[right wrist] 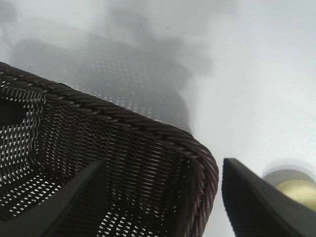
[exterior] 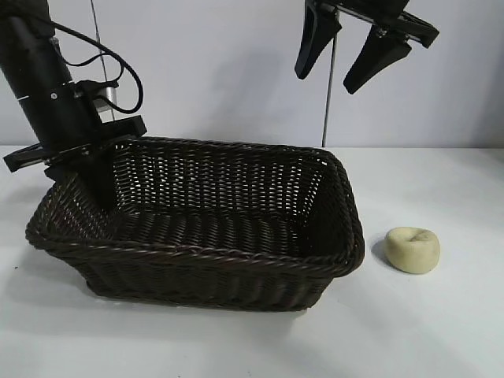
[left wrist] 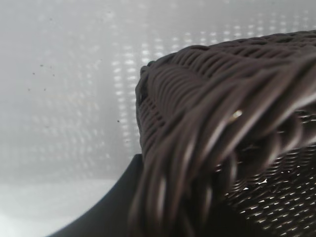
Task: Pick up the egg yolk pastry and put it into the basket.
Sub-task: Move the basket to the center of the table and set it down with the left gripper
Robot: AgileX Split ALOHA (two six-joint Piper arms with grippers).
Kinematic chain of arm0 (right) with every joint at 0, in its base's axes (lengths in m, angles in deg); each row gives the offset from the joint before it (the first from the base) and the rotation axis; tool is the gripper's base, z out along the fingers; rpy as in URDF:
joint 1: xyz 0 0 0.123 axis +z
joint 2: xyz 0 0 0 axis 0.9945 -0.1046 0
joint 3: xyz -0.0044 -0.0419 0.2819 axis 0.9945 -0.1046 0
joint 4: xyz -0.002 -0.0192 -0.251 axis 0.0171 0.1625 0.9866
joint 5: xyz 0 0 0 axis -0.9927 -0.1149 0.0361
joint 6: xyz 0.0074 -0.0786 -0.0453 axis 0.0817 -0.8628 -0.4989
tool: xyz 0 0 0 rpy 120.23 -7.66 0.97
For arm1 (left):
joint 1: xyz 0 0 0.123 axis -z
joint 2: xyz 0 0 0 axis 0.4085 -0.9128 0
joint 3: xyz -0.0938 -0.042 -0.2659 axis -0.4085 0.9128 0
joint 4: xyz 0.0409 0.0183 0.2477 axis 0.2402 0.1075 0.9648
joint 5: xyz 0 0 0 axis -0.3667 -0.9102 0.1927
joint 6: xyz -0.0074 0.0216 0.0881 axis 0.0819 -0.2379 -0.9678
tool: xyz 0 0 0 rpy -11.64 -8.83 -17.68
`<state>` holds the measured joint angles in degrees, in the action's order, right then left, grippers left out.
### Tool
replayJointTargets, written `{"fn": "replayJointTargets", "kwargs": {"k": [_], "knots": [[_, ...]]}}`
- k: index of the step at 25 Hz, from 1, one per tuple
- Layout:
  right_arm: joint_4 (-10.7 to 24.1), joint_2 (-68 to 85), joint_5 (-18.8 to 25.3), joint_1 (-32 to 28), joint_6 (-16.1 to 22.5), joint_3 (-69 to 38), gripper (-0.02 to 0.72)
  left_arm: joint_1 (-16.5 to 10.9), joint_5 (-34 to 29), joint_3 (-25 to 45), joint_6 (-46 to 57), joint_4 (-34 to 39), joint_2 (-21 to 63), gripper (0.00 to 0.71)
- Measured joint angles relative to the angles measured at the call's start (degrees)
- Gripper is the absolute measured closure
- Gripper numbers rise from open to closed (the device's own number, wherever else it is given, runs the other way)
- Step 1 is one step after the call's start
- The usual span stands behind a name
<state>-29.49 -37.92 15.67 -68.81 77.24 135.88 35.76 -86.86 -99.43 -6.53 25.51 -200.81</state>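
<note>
The egg yolk pastry [exterior: 413,250] is a pale yellow lump with a dimpled top, lying on the white table just right of the basket [exterior: 236,260]. The dark woven basket stands at the centre and holds nothing. My left gripper [exterior: 98,177] is at the basket's left end, shut on its rim [left wrist: 207,98], with one finger [left wrist: 113,207] outside the wall. My right gripper [exterior: 342,75] is open and empty, high above the basket's right end. In the right wrist view its fingers [right wrist: 163,165] straddle the basket's corner [right wrist: 197,153], and the pastry [right wrist: 294,190] shows past one finger.
The white table [exterior: 441,331] runs around the basket, with bare room at the front and right. A pale wall stands behind. The left arm's cables [exterior: 118,71] hang near the basket's back left corner.
</note>
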Motion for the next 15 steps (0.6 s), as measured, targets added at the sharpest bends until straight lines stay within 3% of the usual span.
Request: {"fn": "replayJointTargets", "kwargs": {"k": [10,12,15], "knots": [[0.00,0.00,0.00,0.00,0.00,0.00,0.218,0.00,2.57,-0.07,-0.13,-0.65,-1.00,0.602],[0.00,0.00,0.00,0.00,0.00,0.00,0.218,0.00,2.57,-0.07,-0.13,-0.83,-1.00,0.570],[0.00,0.00,0.00,0.00,0.00,0.00,0.218,0.00,2.69,-0.13,-0.07,-1.46,-1.00,0.448]]}}
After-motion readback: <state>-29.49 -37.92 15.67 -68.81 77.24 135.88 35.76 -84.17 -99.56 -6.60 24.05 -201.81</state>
